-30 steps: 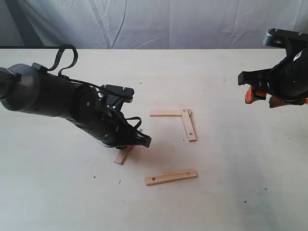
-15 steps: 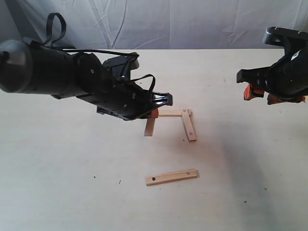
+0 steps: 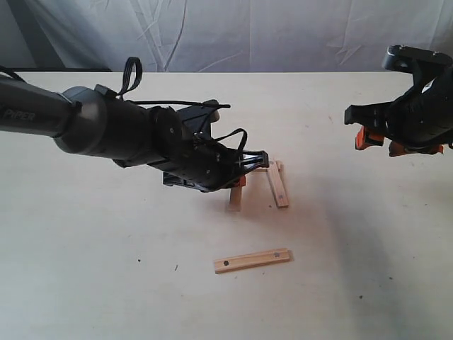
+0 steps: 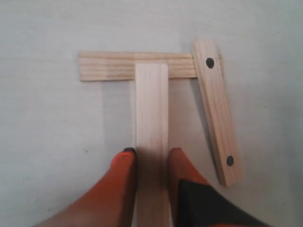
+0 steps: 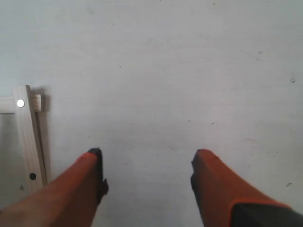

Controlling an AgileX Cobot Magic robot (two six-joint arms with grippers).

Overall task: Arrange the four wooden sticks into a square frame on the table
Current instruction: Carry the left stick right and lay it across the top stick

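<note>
Nearest on the table [image 3: 106,290] lies the loose stick [image 3: 252,261], a pale tan slat with a dark dot near each end. It rests flat, angled slightly, and well apart from the other 3, so it has not yet been placed.

Farther in, the left gripper [image 3: 238,183] has its orange fingers [image 4: 120,184] closed on the sides of the held stick [image 4: 151,109], a plain pale slat running near to far. The wrist view shows that slat's far end lying over the far stick [image 4: 109,66], partway along it rather than at its free end. Whether the held stick rests on the table is unclear.

Just right of it, the dotted stick [image 4: 218,109] lies flat with its far end across the right end of the far stick, making 1 corner. The far stick shows lengthwise grain and runs left to right.

As a judgement, 2 of 4 sides are laid, the 3rd is being positioned and probably needs to go farther left, and the 4th remains. The square frame is not yet closed.

Far right, the right gripper [image 3: 375,136] hangs above bare table, jaws spread wide and holding nothing. A white cloth [image 3: 233,32] hangs behind.
</note>
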